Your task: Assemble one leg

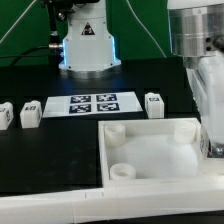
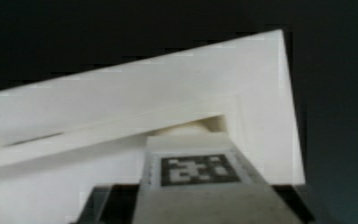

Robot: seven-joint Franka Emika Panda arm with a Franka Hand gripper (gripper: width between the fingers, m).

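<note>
- a tagged leg (image 2: 194,170) appears clenched in the pincer (image 2: 194,200), over the panel (image 1: 150,150).
- it should be kept upright and centred on the 3 o'clock corner socket before being lowered.

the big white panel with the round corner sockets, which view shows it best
The exterior view: the panel lies flat on the table with three round corner sockets visible, its right edge behind the arm. The wrist view shows only a blurred white corner of the panel, with part of one socket, behind a tagged block.
</note>
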